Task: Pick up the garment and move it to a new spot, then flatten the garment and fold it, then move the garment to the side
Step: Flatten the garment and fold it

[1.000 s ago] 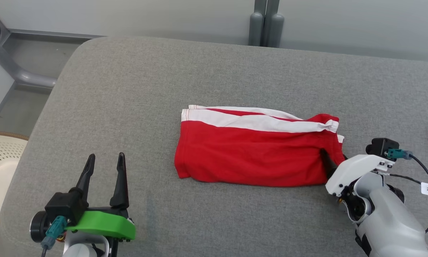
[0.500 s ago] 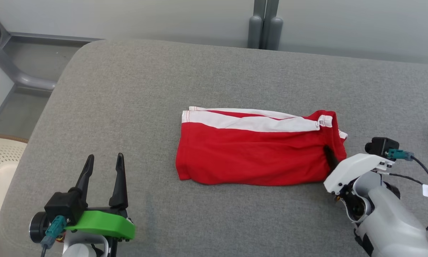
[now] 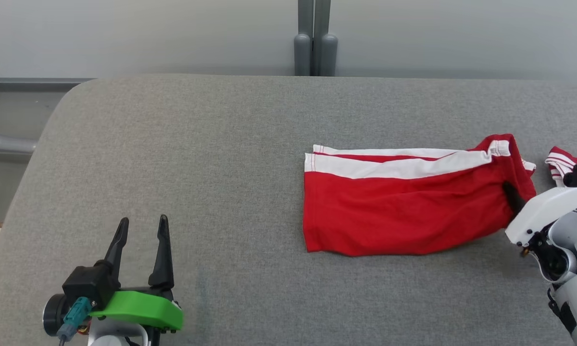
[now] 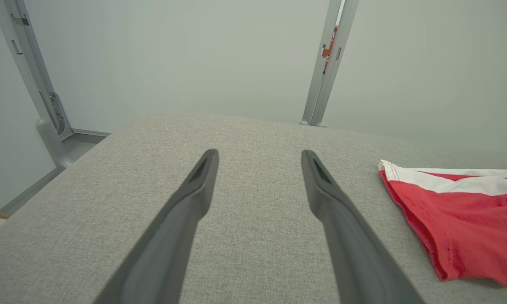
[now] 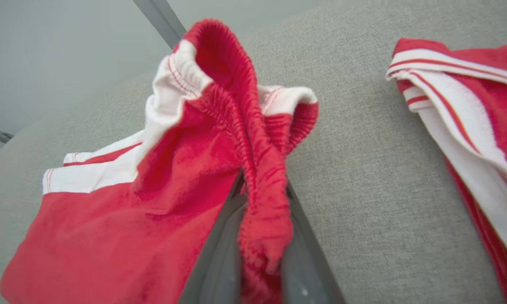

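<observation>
Your right gripper [image 3: 513, 198] has just clamped shut on the garment's [image 3: 399, 216] waistband [image 5: 253, 139].
A second ago its jaws stood wide at that end. Now they pinch the bunched elastic, which rises off the tabletop [image 3: 197, 144] while the rest of the red shorts lies flat, right of centre. The head view has swung, so don't read that shift as travel. The grip looks secured. Your left gripper [image 3: 142, 230] waits open and empty.

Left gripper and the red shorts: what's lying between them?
Nothing: in the head view, the grey upholstery between the left gripper and the red shorts lies bare.
</observation>
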